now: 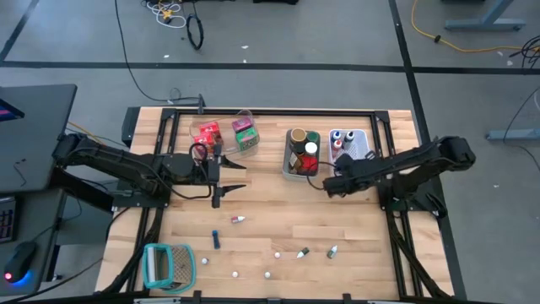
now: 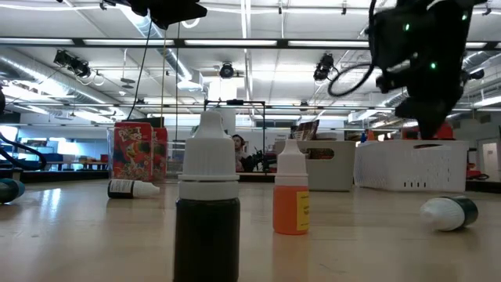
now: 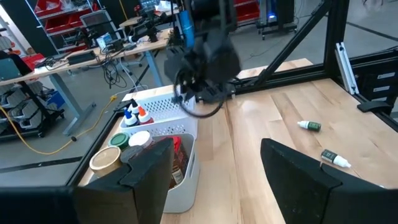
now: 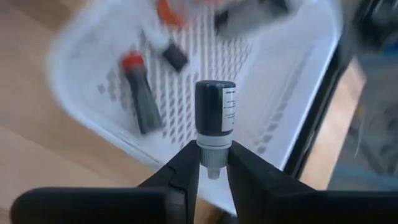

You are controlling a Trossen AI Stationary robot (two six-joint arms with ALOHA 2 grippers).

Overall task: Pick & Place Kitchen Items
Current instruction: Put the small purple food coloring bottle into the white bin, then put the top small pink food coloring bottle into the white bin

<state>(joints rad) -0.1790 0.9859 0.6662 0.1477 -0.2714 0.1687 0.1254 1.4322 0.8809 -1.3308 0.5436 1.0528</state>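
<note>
My right gripper (image 4: 212, 163) is shut on a small dark bottle (image 4: 216, 106) with a pale cap, next to the near side of the white bin (image 1: 364, 139), which holds small bottles. My left gripper (image 1: 221, 179) hangs open at the table's middle left, touching nothing. Red packets (image 1: 207, 135) and a green packet (image 1: 245, 133) stand at the far left. Small bottles (image 1: 239, 219) lie on the near half of the table; a few bottles (image 2: 207, 204) stand upright on their bases there. My right gripper pinches the bottle's pale cap end (image 4: 211, 158) between its two fingertips. The fingers slant downward, roughly in line with the bottle. The dark body sticks out beyond the fingertips, lifted clear of the table, with the white bin (image 4: 273, 93) behind it.
A grey bin (image 1: 291, 173) with jars stands left of the white bin. A clear bin (image 1: 250, 118) sits at the far left. A teal-and-white ribbed holder (image 1: 169, 263) lies at the near left corner. A black frame (image 1: 270, 112) edges the table.
</note>
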